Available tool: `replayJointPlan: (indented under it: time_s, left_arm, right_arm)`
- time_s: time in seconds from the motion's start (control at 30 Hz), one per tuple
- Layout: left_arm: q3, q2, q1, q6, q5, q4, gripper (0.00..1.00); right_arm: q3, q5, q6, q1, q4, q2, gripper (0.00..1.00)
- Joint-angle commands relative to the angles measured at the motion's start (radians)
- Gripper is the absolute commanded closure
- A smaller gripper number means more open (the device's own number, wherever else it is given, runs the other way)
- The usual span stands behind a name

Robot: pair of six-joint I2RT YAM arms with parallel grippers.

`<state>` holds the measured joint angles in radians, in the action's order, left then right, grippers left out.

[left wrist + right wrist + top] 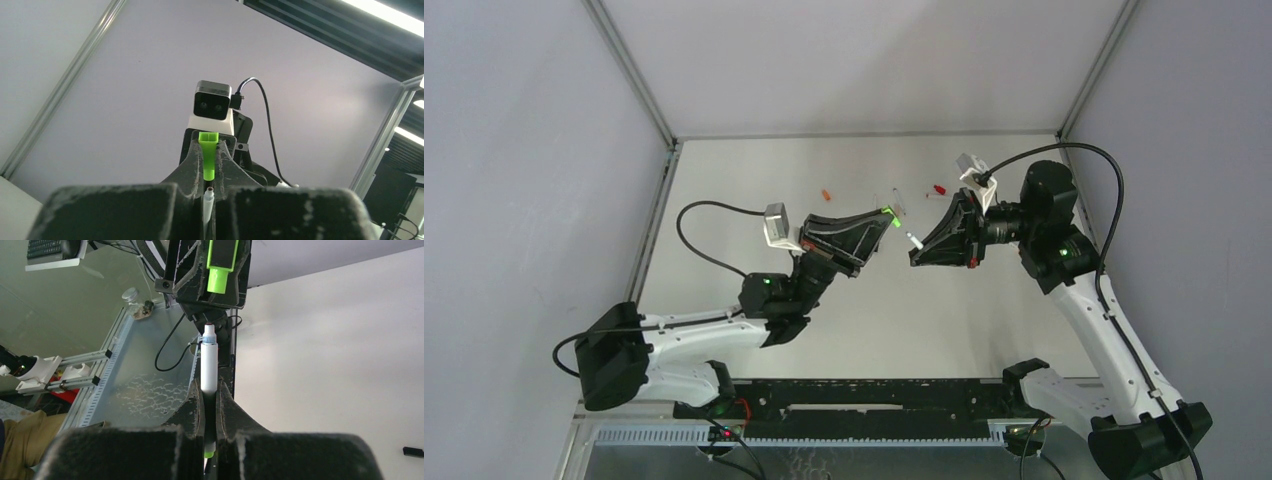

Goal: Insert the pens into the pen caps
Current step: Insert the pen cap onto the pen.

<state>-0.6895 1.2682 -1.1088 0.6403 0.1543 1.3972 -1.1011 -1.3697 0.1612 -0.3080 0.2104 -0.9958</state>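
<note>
My left gripper is clenched on the green pen cap, held above the table. My right gripper is clamped on a white-barrelled pen with a green rear end. The pen's dark tip points at the cap's open end. Tip and cap are near each other but apart, so the pen is not inserted. An orange cap and a red cap lie on the far part of the table.
</note>
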Motion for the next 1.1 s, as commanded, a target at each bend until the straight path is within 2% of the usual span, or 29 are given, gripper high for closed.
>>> replayJointPlan:
  time_s: [0.0,1.07]
  left_arm:
    - [-0.055,0.017,-0.006,0.019,-0.002,0.049,1.0]
    - [-0.064,0.06,-0.027,0.061,0.002,0.056,1.0]
  right_arm:
    - [0.001,0.01,0.041,-0.001,-0.057,0.007,1.0]
    - [0.001,0.047,0.069,-0.003,-0.072,0.009,1.0]
